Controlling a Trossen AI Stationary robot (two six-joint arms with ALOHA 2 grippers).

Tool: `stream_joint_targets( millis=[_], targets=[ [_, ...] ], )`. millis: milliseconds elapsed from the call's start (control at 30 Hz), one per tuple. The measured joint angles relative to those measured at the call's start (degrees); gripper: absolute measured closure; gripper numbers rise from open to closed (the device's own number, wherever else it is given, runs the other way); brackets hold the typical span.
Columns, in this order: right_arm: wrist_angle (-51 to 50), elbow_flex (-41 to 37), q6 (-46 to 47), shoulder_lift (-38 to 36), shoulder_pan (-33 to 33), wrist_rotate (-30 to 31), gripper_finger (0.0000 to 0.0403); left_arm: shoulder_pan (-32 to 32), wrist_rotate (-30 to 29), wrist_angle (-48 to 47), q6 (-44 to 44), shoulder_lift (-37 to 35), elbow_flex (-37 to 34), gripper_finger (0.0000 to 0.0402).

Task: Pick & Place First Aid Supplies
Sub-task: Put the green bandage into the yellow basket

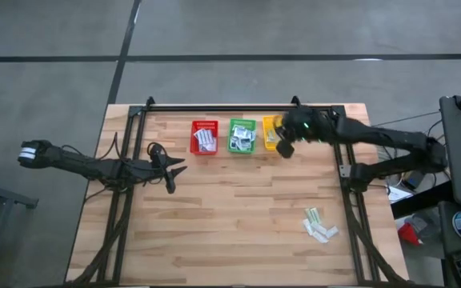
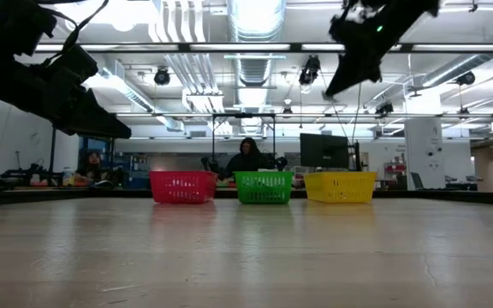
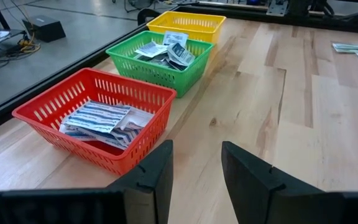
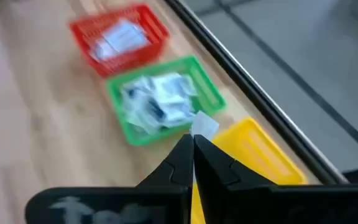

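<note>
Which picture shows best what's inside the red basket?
The left wrist view: the red basket is close, with striped packets plainly inside. The high view shows them tiny, the right wrist view blurry, and the low view shows only its side.

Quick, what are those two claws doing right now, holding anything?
Left gripper: open, empty, near the red basket.
Right gripper: shut on a small white packet, above the yellow basket.
</note>
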Motion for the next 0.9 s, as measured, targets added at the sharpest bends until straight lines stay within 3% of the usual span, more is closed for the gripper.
stream_joint_targets(
  millis=[200, 400, 733, 900],
  targets=[
    [-8.29, 8.66, -6.60, 12.80, -9.20, -4.93, 0.0394, 0.02, -0.62, 0.00, 0.99, 0.01, 0.00, 0.0268],
    [-12.75, 14.06, -10.10, 22.45, -12.86, -8.16, 0.0394, 0.01, -2.61, 0.00, 1.60, 0.01, 0.00, 0.0268],
    [-14.50, 14.04, -12.51, 28.77, -14.08, -9.29, 0.0394, 0.00, -4.29, 0.00, 1.62, 0.00, 0.01, 0.0268],
    [-14.11, 13.26, -13.63, 29.69, -14.51, -13.88, 0.0391, 0.00, -4.97, 0.00, 1.62, 0.01, 0.00, 0.0268]
  ],
)
